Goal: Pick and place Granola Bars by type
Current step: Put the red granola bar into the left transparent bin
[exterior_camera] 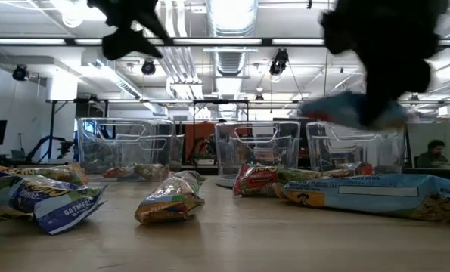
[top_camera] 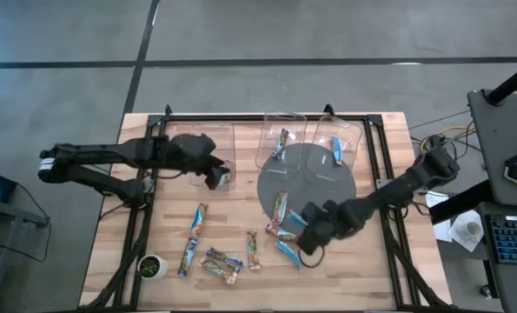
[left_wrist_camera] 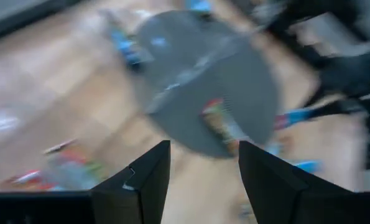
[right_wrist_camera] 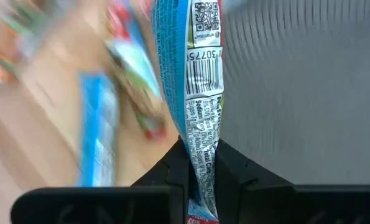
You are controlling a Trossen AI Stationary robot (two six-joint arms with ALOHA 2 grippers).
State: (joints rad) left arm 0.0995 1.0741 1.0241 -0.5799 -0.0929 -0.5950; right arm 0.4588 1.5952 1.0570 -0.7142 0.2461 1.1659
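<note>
Right gripper [top_camera: 308, 241]: clenched on a light blue bar [right_wrist_camera: 197, 81] near the front edge of the grey disc [top_camera: 328, 178]; in the right wrist view the wrapper (barcode side showing) is pinched edge-on between the two dark fingers [right_wrist_camera: 234, 174].
Held bar, low view: the light blue bar [exterior_camera: 346, 109] is seen lifted clear of the table top, under the dark mass of the right arm.
Left gripper [top_camera: 218, 176]: released, with its jaws seen standing apart in the left wrist view; nothing is held, and it is placed above the left clear bin [top_camera: 208, 143].
Left fingers [left_wrist_camera: 141, 180]: a clear gap is shown between them, with the grey disc beyond.
Bins: three clear bins are lined up along the far side of the table [top_camera: 110, 217]; a bar is seen in the middle bin [top_camera: 281, 139] and a blue one in the right bin [top_camera: 341, 139].
Bar on disc: a multicoloured bar [top_camera: 280, 207] is laid on the disc's front-left part.
Blue bar on table [top_camera: 288, 253]: laid just beside the right gripper, off the disc.
Loose bars [top_camera: 219, 259]: several more are scattered over the front-left part of the table (mixed wrappers, types hard to tell).
Plant [top_camera: 152, 266]: a small green plant in a white pot is set at the front-left corner.
</note>
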